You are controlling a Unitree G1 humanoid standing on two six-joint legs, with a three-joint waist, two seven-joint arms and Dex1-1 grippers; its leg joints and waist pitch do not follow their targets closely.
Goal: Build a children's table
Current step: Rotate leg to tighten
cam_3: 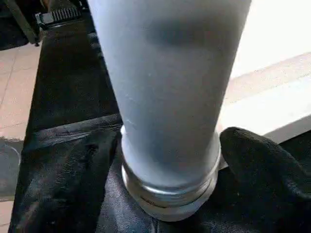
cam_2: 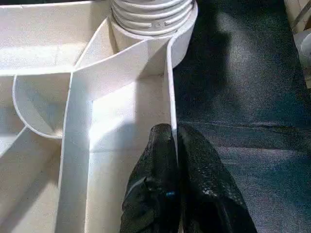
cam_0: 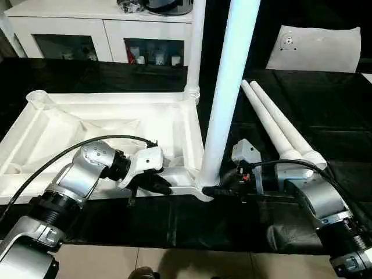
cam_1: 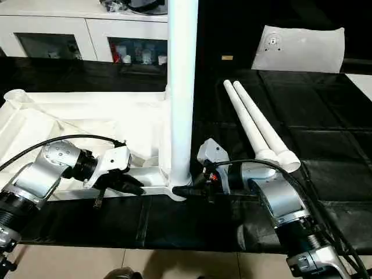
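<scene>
The white table top [cam_0: 70, 122] lies ribbed side up on the black table. One white leg [cam_0: 195, 46] stands in its far right socket. A second leg [cam_0: 229, 87] stands in the near right socket. Two loose legs [cam_0: 279, 125] lie side by side to the right. My left gripper [cam_2: 172, 131] is shut on the thin near rim wall of the top, one finger on each side, a little left of the near leg. My right gripper [cam_3: 170, 145] clasps the base of the near leg [cam_3: 170, 97] just above its threaded collar, with a finger [cam_3: 252, 165] pressed on each side.
A white glass-door cabinet [cam_0: 87, 35] stands behind the table. A flat white sheet with a round fitting [cam_0: 317, 49] lies at the far right. The black table's near edge [cam_0: 174, 244] meets tiled floor just below my forearms.
</scene>
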